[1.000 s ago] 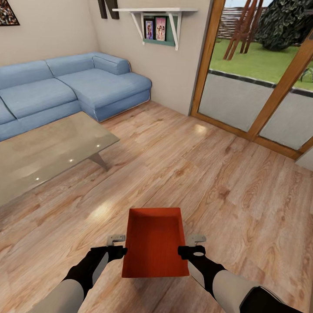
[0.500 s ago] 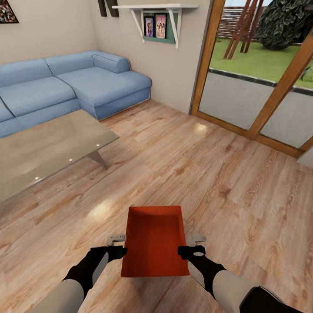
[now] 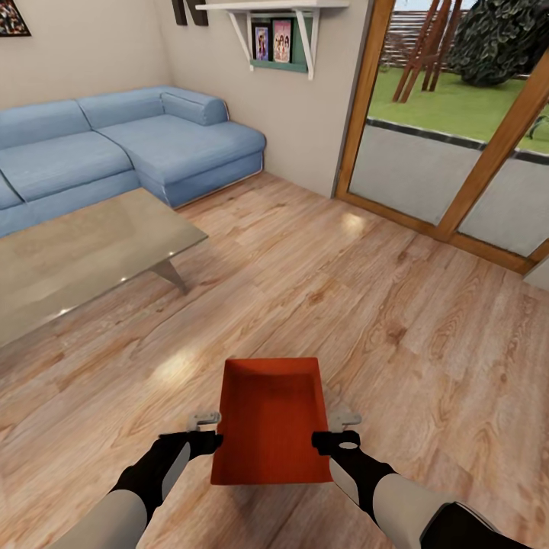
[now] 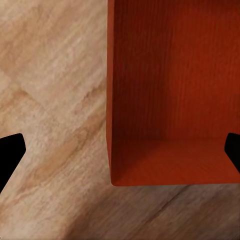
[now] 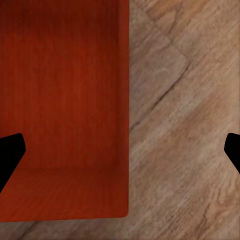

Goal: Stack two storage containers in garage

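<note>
One orange-red storage container (image 3: 267,427) hangs low over the living room's light wood-plank floor (image 3: 366,305), between my two hands. My left gripper (image 3: 204,431) is at its left wall and my right gripper (image 3: 343,429) at its right wall. In the left wrist view the left gripper (image 4: 122,150) has its black fingertips (image 4: 11,152) far apart, straddling the container's (image 4: 170,100) side wall. The right gripper (image 5: 122,150) likewise stands wide across the container's (image 5: 65,100) other wall. The bin is empty.
A glass coffee table (image 3: 84,252) stands ahead on the left, with a blue corner sofa (image 3: 152,145) behind it. Wood-framed glass doors (image 3: 457,152) fill the right back wall. A wall shelf (image 3: 274,38) with pictures hangs between them.
The whole view has shifted a little, with sofa, table and shelf sliding up in the picture. The container stays between both grippers, its far rim slightly higher in the picture.
</note>
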Controlling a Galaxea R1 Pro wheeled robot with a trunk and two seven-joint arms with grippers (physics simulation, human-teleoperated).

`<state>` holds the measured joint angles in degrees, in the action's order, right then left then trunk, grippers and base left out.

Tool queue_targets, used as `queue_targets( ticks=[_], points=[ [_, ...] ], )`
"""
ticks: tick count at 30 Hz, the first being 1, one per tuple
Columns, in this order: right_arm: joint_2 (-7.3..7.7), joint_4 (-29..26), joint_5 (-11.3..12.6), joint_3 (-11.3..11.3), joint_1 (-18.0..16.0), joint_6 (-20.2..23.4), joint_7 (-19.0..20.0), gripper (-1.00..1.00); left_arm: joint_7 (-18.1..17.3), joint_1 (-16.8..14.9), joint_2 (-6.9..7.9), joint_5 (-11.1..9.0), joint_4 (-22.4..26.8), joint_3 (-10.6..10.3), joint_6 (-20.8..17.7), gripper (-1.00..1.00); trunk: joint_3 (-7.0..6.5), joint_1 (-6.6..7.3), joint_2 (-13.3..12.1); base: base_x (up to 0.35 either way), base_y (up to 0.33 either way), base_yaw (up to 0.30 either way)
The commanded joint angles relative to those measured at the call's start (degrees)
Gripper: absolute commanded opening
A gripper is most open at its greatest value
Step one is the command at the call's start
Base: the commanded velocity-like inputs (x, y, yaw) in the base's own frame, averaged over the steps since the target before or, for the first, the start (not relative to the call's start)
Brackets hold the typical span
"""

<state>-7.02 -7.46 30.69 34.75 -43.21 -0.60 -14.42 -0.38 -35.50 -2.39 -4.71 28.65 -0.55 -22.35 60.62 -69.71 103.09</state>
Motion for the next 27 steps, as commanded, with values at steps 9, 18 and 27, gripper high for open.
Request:
queue_targets(
  ticks=[9, 18, 27],
  points=[
    [0.06, -0.01, 0.51, 0.44, -0.03, -0.10, -0.26, 1.00, -0.05, -0.01, 0.08, -0.48, 0.17, -0.84, -0.24, 1.00, 0.58, -0.66, 1.23, 0.000, 0.000, 0.000],
    [0.08, -0.01, 0.51, 0.41, -0.03, -0.11, -0.26, 1.00, 0.04, -0.01, 0.04, 3.25, 0.18, -0.80, -0.16, 1.00, 2.19, -2.64, 4.84, 0.000, 0.000, 0.000],
    [0.07, -0.01, 0.51, 0.41, -0.03, -0.19, -0.26, 1.00, 0.08, -0.01, 0.02, 3.99, 0.17, -0.77, -0.23, 1.00, 3.81, -4.61, 8.45, 0.000, 0.000, 0.000]
  ],
)
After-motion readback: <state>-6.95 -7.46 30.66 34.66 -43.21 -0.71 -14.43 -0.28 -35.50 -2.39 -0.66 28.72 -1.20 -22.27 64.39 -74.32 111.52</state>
